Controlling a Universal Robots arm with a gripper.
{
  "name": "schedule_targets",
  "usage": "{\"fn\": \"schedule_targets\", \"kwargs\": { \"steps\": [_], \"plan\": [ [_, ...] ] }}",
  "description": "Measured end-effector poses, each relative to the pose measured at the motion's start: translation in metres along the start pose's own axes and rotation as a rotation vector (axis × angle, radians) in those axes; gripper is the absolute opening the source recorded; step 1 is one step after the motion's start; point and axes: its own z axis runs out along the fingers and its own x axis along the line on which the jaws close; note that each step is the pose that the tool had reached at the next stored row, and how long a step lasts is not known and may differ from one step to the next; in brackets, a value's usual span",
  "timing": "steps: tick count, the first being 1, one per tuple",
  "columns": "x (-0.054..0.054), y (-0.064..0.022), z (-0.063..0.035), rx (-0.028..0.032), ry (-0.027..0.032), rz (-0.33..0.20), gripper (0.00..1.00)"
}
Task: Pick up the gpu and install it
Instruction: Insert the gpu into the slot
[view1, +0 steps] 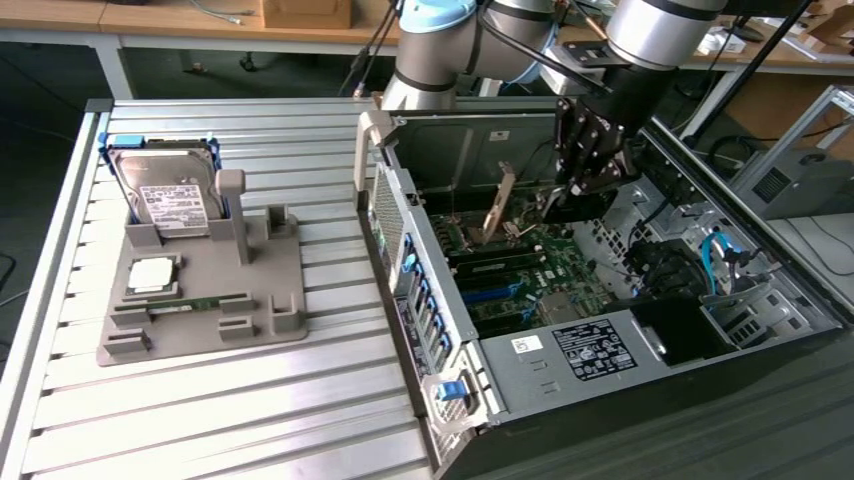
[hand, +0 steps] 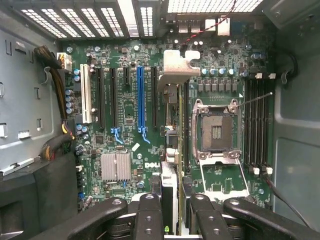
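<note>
Indoors, ribbed metal table (view1: 200, 400), pincer (hand: 175, 215) holding gpu (hand: 169, 175)

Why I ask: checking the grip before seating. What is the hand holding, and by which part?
The gpu, held edge-on above the motherboard; the hand pinches its upper long edge, partway along the card.

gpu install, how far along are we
Done: pickup. The gpu is clamped in the gripper inside the case. In hand: it stands edge-on over the motherboard, beside the slots. Left: seating it; I can't tell whether it's in a slot.
</note>
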Motion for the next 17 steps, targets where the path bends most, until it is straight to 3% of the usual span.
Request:
{"fn": "schedule_targets", "kwargs": {
  "steps": [17],
  "plan": [
    [0.0008, 0.0038, 0.0043, 0.0, 0.0002, 0.0, 0.27]
  ]
}}
